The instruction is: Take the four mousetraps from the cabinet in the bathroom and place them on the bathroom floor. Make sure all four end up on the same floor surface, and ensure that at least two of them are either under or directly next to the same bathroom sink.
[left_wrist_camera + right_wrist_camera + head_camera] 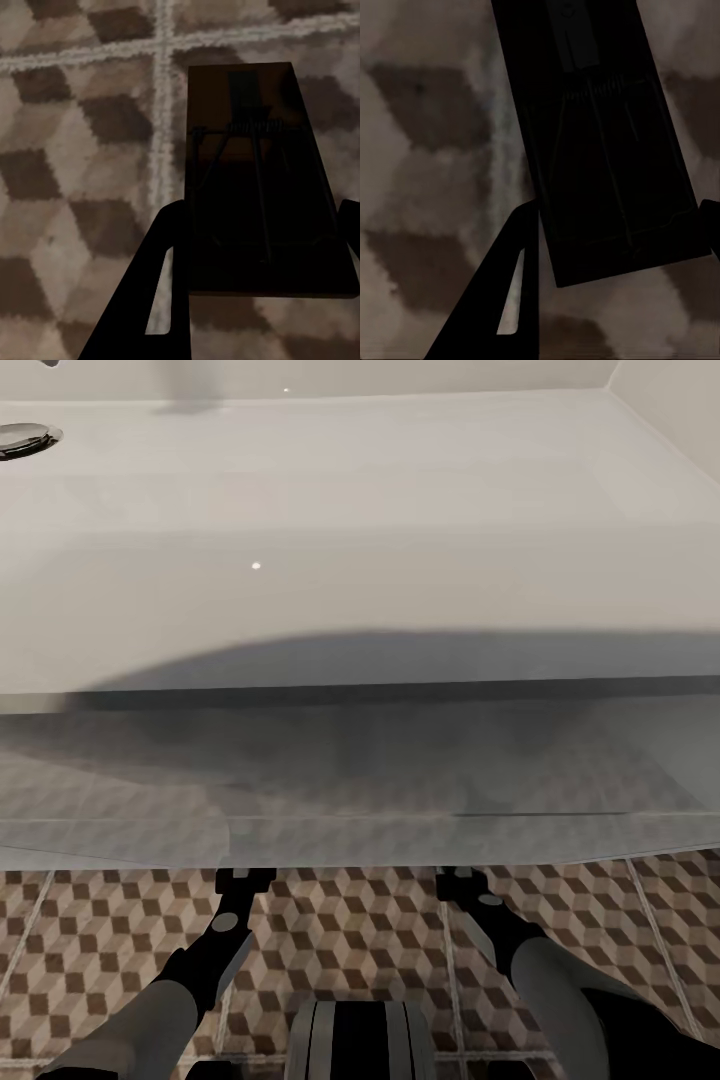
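From the head view, both arms reach under the white sink above the cube-patterned floor. The left gripper has its fingers on either side of a mousetrap close over the tiles. The right gripper likewise brackets a second mousetrap; whether either trap touches the floor cannot be told.

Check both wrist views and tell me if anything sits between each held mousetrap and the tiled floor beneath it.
Nothing visible does. In the left wrist view the mousetrap sits between the left gripper fingers with only cube-pattern bathroom floor beyond it. The right gripper likewise holds its mousetrap over bare tiles. How far above the floor they hang is unclear.
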You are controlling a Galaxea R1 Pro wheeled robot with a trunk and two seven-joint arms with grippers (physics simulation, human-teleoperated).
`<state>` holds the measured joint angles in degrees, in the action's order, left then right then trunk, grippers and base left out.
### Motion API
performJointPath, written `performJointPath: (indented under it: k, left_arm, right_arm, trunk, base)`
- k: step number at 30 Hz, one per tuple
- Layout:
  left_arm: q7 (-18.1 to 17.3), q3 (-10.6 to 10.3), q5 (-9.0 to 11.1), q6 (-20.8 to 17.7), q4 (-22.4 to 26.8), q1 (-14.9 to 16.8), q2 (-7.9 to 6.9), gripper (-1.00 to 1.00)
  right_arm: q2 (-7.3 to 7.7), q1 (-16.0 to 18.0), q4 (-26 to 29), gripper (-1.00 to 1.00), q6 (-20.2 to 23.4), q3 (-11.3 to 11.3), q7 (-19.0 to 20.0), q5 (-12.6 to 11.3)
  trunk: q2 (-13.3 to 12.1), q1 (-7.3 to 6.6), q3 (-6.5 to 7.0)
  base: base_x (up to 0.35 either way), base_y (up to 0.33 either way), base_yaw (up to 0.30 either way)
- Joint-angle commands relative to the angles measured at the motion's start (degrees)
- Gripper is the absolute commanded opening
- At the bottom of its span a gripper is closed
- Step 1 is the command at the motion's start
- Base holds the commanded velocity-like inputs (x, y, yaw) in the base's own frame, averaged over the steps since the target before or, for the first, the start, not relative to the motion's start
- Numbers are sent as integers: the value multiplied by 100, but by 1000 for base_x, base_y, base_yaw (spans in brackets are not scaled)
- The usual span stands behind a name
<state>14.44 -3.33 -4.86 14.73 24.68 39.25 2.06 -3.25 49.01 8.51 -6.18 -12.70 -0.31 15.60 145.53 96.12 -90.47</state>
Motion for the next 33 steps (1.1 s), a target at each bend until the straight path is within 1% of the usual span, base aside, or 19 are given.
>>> performJointPath:
  k: [1, 13, 24, 33]
  left_arm:
    - [68, -27, -58, 4, -6, 3, -2, -100]
    - [68, -27, -50, 4, -7, 1, -3, -100]
    - [68, -27, -56, 4, -16, 2, 4, -100]
    - [68, -34, -114, 4, -16, 0, 18, -100]
  right_arm:
    - [-2, 3, -16, -100, -11, -51, -6, 47]
    - [-31, 3, -159, -100, 20, -65, -4, 40]
    - [-27, 3, -182, -100, 12, -81, -5, 39]
    - [-27, 3, -183, -100, -25, -83, -7, 36]
  trunk:
    - [1, -1, -3]
    - [1, -1, -3]
    - [1, -1, -3]
    - [1, -1, -3]
  base:
    - [0, 0, 0]
    - [0, 0, 0]
    - [0, 0, 0]
    - [0, 0, 0]
